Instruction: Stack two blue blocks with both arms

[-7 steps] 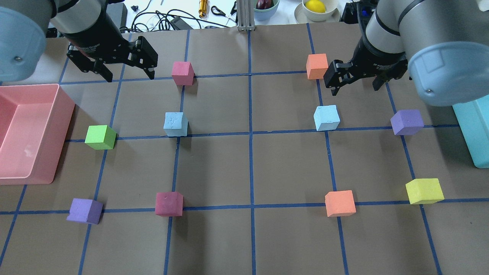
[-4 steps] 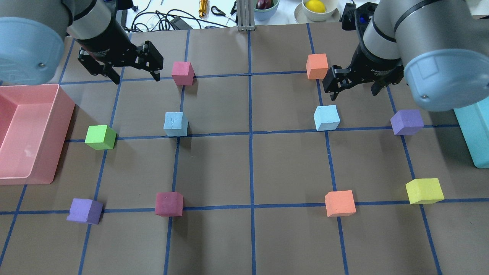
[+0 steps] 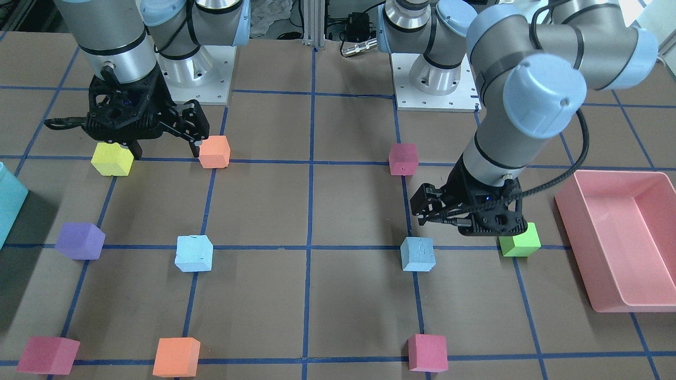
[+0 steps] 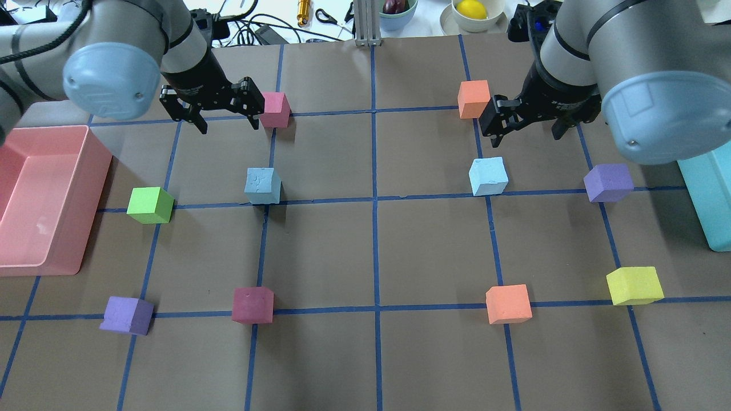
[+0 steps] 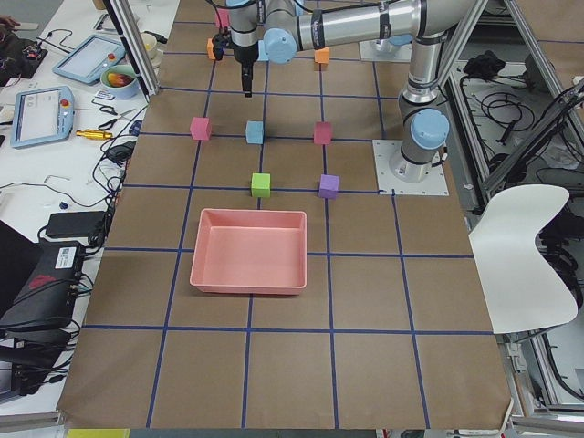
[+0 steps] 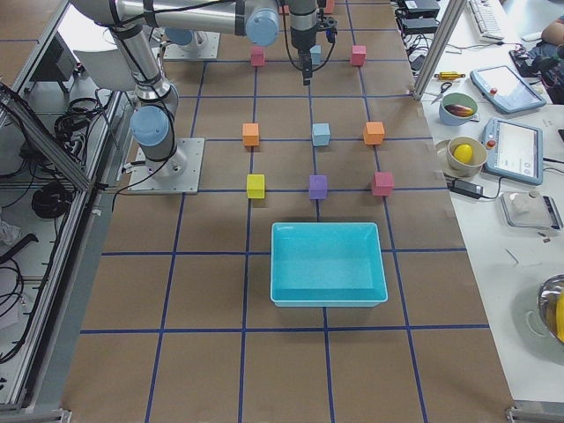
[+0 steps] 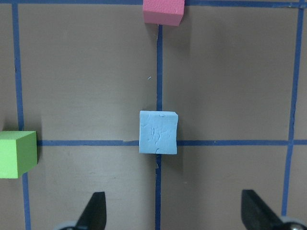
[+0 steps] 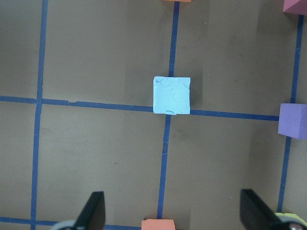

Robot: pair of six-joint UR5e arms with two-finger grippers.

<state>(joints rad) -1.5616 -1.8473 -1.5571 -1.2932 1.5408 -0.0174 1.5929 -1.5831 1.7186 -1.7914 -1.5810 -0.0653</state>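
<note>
Left blue block (image 4: 262,185) and right blue block (image 4: 488,176) sit flat and well apart on the worktop (image 4: 434,251), each at a crossing of the tape lines (image 4: 376,257) with its sides roughly along them, while we see the left hand (image 4: 228,127) and right hand (image 4: 525,136) spread open and empty, each near its own block.

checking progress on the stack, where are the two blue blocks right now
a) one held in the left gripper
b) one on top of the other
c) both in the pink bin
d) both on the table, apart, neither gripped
d: the blue block near the left arm and the blue block near the right arm each sit alone on the table, and the left gripper and right gripper hover open, touching neither.
</note>
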